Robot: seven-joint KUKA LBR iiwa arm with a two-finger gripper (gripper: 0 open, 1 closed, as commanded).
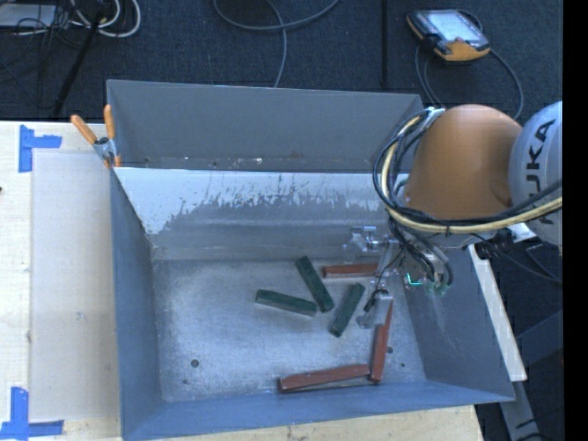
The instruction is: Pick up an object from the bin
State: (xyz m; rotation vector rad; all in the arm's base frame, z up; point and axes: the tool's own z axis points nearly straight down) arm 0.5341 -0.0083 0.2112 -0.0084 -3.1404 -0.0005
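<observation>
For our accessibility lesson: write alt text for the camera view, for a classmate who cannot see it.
A robot arm's tool sits low at the right of a grey metal bin, over the upper end of a red-brown bar and beside a dark green bar. Two more green bars and two more red-brown bars lie nearby.

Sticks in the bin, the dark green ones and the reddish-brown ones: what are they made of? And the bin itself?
The dark green sticks and reddish-brown sticks look like rigid plastic or painted wood: flat, straight-edged, matte and evenly coloured. I can't tell which. The bin looks like grey sheet metal, with flat folded walls, a dull sheen and scratch streaks on the back slope.
</observation>
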